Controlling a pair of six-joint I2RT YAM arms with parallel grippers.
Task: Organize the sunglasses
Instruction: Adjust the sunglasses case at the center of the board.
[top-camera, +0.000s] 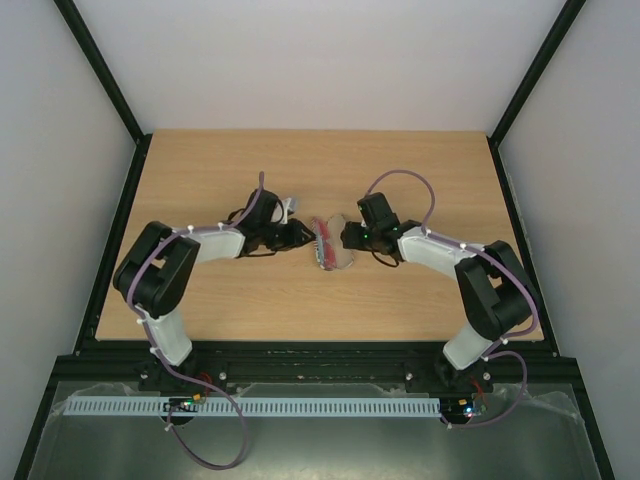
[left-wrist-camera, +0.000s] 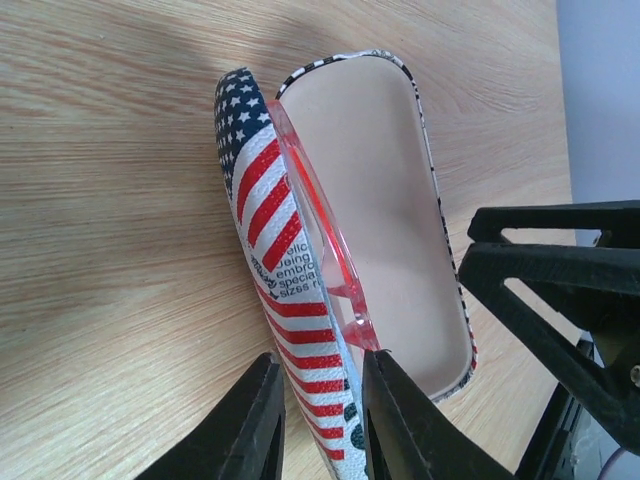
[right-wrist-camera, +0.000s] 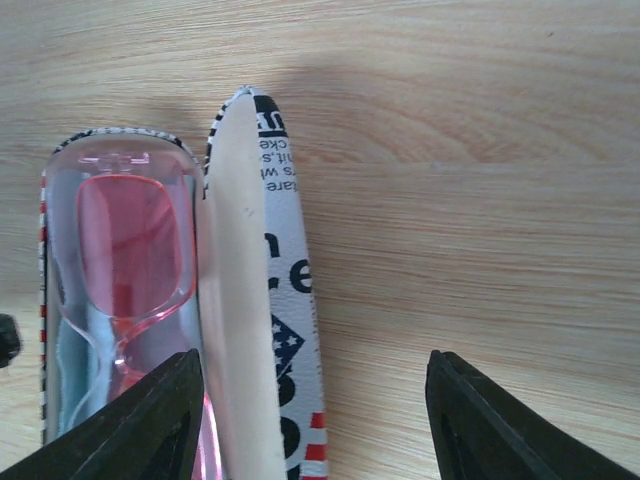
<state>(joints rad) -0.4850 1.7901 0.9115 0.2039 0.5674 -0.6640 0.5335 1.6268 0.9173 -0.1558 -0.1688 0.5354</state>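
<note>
Sunglasses (right-wrist-camera: 125, 240) already in open case (left-wrist-camera: 265, 200), mid-frame. Your left gripper (left-wrist-camera: 320, 362) is closing around case wall; right gripper (right-wrist-camera: 312, 358) gapes astride lid (right-wrist-camera: 285, 270). Next: push lid over, hold left grip firm.

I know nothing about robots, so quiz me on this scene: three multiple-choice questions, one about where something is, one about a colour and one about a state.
1. Where are the sunglasses?
A) lying in the case
B) on the bare wood
C) lifted into the air

2. What colour is their frame?
A) blue
B) red-orange
C) black

3. What state is the case in?
A) closed
B) open
C) flipped upside down

Answers:
1 A: the right wrist view shows them lying inside one half of the case.
2 B: the see-through frame looks red-orange in both wrist views.
3 B: the two halves stand apart and the pale lining shows.
</note>
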